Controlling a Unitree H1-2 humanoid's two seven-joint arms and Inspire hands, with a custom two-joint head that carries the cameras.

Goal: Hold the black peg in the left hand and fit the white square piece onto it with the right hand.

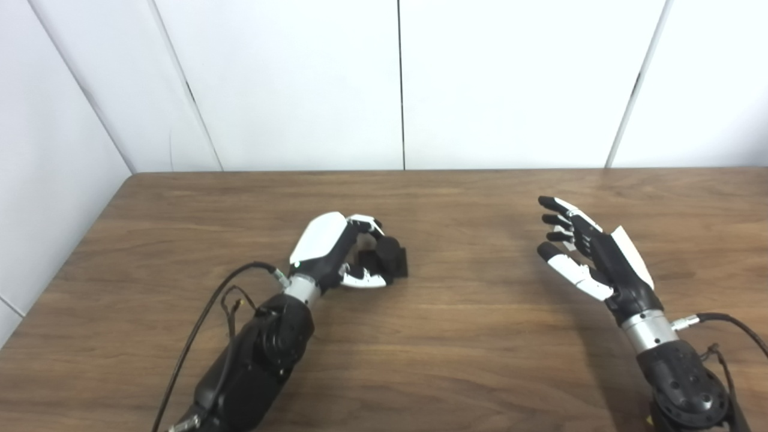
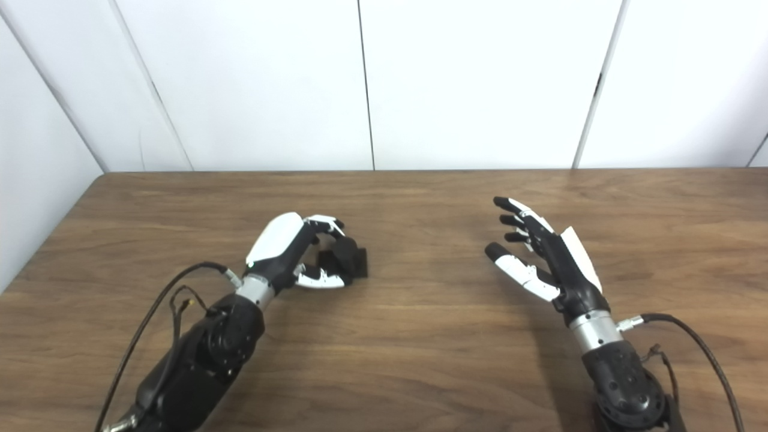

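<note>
Now left hand (image 1: 336, 252) around black peg (image 1: 390, 257)

Black peg (image 1: 389, 257) half hidden inside left robot hand's (image 1: 336, 249) curled fingers.

My left hand (image 1: 336, 252) has a glossy white shell over its back, with black fingers (image 1: 367, 225) capped in white plates. My right hand (image 1: 591, 255) is built the same: black frame, white back plate, white-clad thumb. Each wrist is a silver metal ring joined to a bulky black forearm. Thin black cables (image 1: 204, 318) loop out from both wrists along the forearms.
</note>
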